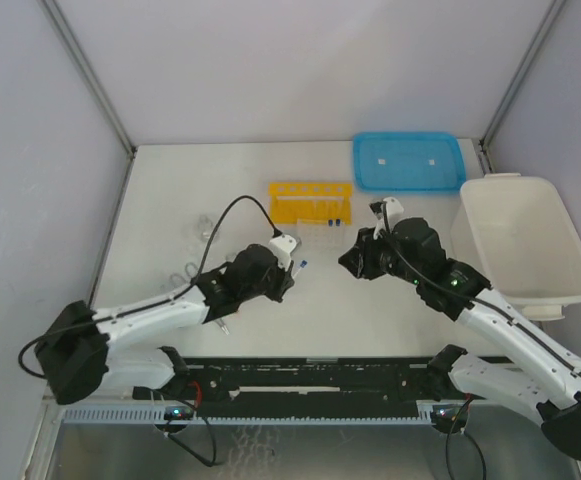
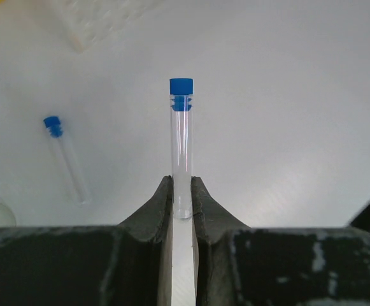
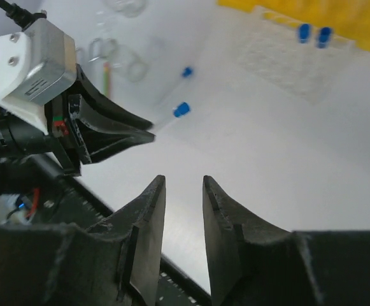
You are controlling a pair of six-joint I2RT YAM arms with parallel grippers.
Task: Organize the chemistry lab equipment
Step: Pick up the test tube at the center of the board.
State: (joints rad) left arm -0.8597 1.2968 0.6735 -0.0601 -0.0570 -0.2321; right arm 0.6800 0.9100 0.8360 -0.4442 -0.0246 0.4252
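Blue-capped tube point(image 2: 181, 146) sits pinched at its base in my left hand point(image 2: 182, 197); another tube point(image 2: 67, 159) lies left on the desk point(image 2: 286, 127). My right hand point(image 3: 179, 191) hangs slightly spread, empty.

No readable text, labels or numbers anywhere.

Clear tube point(image 2: 182, 159) with blue cap between black fingers point(image 2: 151, 210); yellow rack point(image 1: 311, 203), blue lid point(image 1: 408, 161), white tub point(image 1: 523, 238), white desk point(image 1: 170, 200).
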